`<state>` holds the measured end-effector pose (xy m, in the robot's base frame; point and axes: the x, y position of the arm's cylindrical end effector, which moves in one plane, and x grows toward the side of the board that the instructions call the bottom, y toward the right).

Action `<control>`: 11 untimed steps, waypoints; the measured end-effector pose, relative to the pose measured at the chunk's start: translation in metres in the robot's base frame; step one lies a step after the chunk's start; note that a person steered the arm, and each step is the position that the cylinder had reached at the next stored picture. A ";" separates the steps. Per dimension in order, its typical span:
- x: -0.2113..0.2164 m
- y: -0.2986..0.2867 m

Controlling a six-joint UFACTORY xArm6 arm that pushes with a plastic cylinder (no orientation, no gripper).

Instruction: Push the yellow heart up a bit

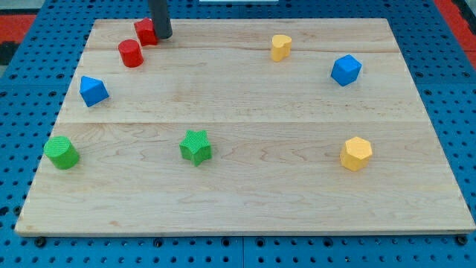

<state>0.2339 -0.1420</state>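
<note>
Counter (245, 201) of pale wood fills the camera view, lying on a blue pegboard (30, 246). The arm carries no claw, only a dark rod; my tip (163, 36) stands at the view's top left, touching the right side of a red block (146, 32), with a red cylinder (130, 53) just below it. The yellow heart (280, 47) sits well apart, toward the view's top right. Other blocks: blue (346, 70), blue (94, 91), green cylinder (61, 152), green star (195, 147), yellow hexagon (356, 153).
</note>
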 end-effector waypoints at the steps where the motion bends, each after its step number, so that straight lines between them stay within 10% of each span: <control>1: -0.001 -0.001; 4: -0.041 0.183; 6: 0.020 0.301; 8: 0.051 0.203; 11: 0.025 0.213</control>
